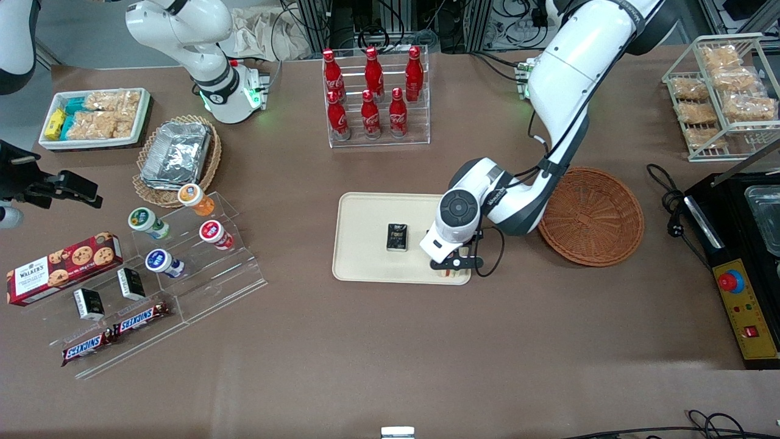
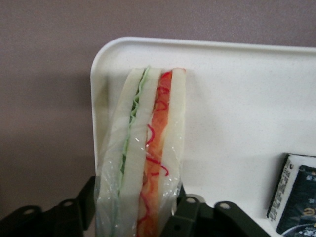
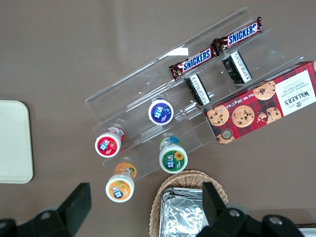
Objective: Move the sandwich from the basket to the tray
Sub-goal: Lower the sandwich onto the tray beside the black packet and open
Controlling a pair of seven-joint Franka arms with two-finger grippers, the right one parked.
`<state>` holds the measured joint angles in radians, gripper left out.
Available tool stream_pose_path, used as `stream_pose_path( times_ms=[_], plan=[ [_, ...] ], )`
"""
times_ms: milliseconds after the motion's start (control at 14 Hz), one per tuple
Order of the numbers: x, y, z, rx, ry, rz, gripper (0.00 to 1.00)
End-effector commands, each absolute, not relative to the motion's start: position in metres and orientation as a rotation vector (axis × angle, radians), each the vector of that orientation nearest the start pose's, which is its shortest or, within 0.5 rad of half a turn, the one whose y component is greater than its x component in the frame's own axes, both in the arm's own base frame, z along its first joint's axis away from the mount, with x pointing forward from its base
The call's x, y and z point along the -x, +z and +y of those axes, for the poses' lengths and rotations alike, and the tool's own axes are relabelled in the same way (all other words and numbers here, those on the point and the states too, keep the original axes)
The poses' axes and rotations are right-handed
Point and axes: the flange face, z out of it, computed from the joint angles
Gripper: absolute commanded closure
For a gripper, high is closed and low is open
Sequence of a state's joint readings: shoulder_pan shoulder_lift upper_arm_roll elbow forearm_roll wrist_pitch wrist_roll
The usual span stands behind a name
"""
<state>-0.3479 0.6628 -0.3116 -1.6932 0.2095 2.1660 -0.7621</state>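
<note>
**Inspector:** Holding the sandwich (image 2: 148, 158) upright over the tray (image 1: 365, 244), the gripper (image 1: 454, 263) sits at the tray's corner nearest the front camera, on the working arm's side. The fingers (image 2: 190, 217) pinch the wrapped wedge from both flat bread faces.

**Clerk:** Is it down yet?

**Inspector:** Its filling edge faces the wrist camera, the tip close to the tray's rim. Whether it touches the tray floor I cannot tell. The basket (image 1: 594, 216) stands beside the tray, with nothing in it.

**Clerk:** Handling?

**Inspector:** Judged light and soft. The bread would likely crush under a hard squeeze, and the clear wrap looks slippery. Holding across the flat faces, low on the wedge, seems sound. A small black packet (image 1: 397, 237) lies on the tray, apart from the sandwich.
</note>
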Motion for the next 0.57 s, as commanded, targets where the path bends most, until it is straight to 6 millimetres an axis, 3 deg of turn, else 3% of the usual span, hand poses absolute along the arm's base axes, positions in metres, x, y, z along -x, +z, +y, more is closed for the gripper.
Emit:
stream_pose_path(
  times_ms=[0,143,357,500],
  plan=[
    [-0.547,0.239,-0.381,3.062,0.135,-0.072,0.0],
    [-0.547,0.28,-0.376,3.042,0.121,-0.1,0.0],
    [-0.572,0.375,-0.342,3.019,0.045,-0.259,0.0],
    [-0.58,0.425,-0.322,3.018,0.005,-0.326,0.0]
  ],
)
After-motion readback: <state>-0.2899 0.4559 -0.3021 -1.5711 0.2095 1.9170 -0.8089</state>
